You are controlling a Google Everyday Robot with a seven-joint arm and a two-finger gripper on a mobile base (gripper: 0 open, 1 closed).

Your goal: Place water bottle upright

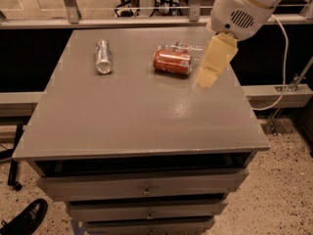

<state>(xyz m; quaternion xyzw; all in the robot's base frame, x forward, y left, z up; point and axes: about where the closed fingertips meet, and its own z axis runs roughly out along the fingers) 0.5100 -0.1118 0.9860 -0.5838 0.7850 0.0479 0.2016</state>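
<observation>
Gripper: over table, whether apart or together indiscernible. Water bottle: lying just beside it, behind orange can.

A grey cabinet with drawers stands on a speckled floor, and its flat surface catches a soft glare. Behind it run a pale ledge and a metal railing. A black shoe shows at the lower left. The gripper hangs over the surface's far right part.
</observation>
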